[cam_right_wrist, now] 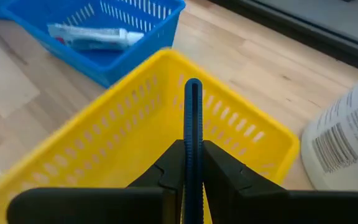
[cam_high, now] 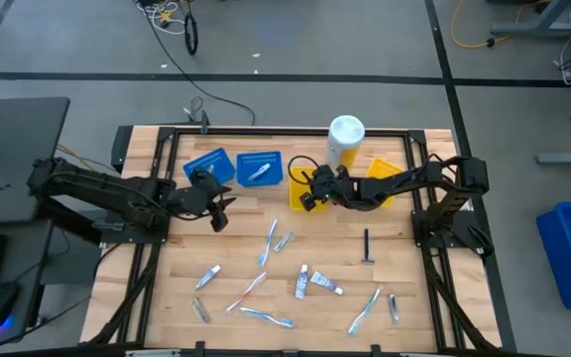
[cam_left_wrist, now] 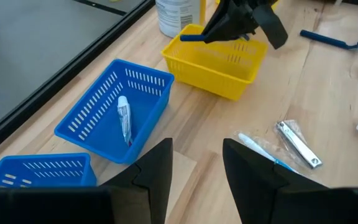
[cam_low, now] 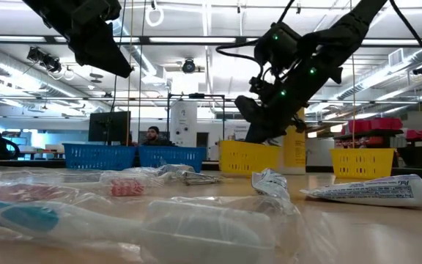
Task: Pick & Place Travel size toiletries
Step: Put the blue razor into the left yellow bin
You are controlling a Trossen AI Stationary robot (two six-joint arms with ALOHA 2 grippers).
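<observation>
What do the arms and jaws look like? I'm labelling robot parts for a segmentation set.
Both arms are matte black, built of jointed links, with black cables looping along them. The left gripper ends in two broad, flat, dark jaws with angular tips. The right gripper has the same black jaws; in the low view, small green lights glow on the right arm.

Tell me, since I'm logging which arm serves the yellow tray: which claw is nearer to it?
The right claw: it hangs over the yellow tray, shut on a blue razor. The left claw is off to the side, nearer the blue trays.
</observation>
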